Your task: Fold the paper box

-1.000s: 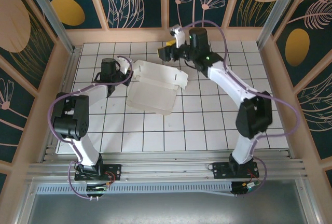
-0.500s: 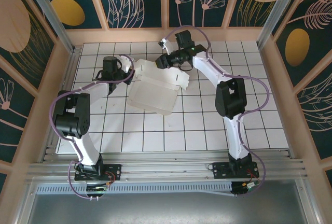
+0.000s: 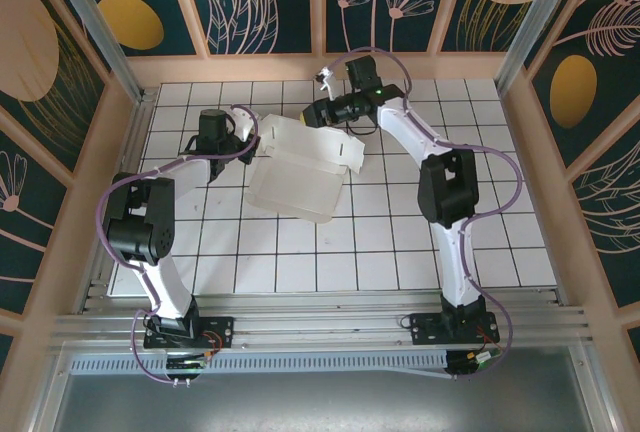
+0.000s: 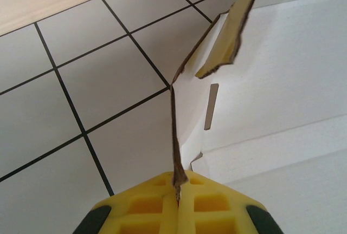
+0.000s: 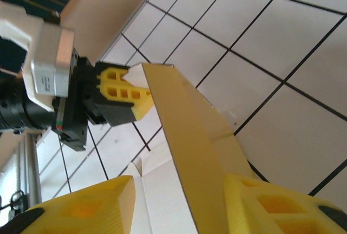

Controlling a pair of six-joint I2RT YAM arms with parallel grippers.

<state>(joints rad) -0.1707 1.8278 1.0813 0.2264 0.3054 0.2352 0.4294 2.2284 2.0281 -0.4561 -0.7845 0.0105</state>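
The paper box [image 3: 300,177] lies open on the tiled table, pale white side up, with its flaps raised along the far edge. My left gripper [image 3: 243,149] is at the box's left edge, shut on a thin card edge [image 4: 174,136] that stands upright between its yellow fingers [image 4: 146,207]. My right gripper [image 3: 318,112] is at the box's far edge. In the right wrist view it [image 5: 179,204] stands open around a raised yellow flap [image 5: 190,147]. The flap lies against the right finger [image 5: 271,201], with a gap to the other one.
Wooden walls [image 3: 300,67] close in the white tiled table [image 3: 400,242] at the back and both sides. The right arm's elbow [image 3: 447,187] hangs over the table's right half. An aluminium rail [image 3: 320,327] runs along the near edge.
The right arm has swung its elbow inward and brought its gripper down onto the box's far flap. The left gripper and the box have stayed put.
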